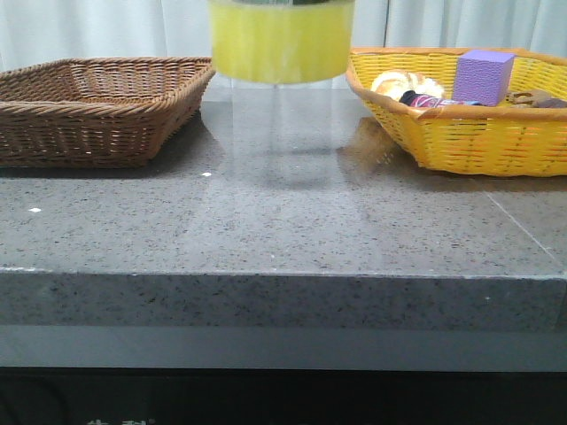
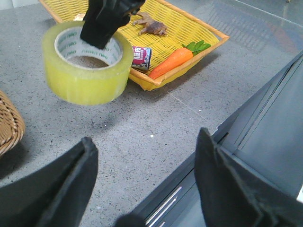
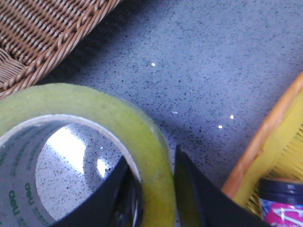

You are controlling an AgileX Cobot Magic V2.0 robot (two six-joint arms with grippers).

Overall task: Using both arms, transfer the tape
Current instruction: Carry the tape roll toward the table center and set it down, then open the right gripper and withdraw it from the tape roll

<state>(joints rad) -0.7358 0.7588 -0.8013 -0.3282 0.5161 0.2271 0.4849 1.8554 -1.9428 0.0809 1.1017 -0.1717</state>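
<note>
The tape (image 1: 282,40), a wide translucent yellow roll, hangs in the air above the grey table between the two baskets. My right gripper (image 3: 151,161) is shut on the tape (image 3: 94,99), with one finger inside the white green-lettered core and the other outside the wall. In the left wrist view the tape (image 2: 87,71) hangs under the black right gripper (image 2: 102,28). My left gripper (image 2: 146,139) is open and holds nothing. It sits apart from the roll, near the table's front edge.
A brown wicker basket (image 1: 97,106) stands at the left. A yellow basket (image 1: 478,142) at the right holds a purple cube (image 1: 483,75), a carrot (image 2: 171,62), a small can (image 2: 141,57) and other items. The table's front edge (image 1: 283,276) is near.
</note>
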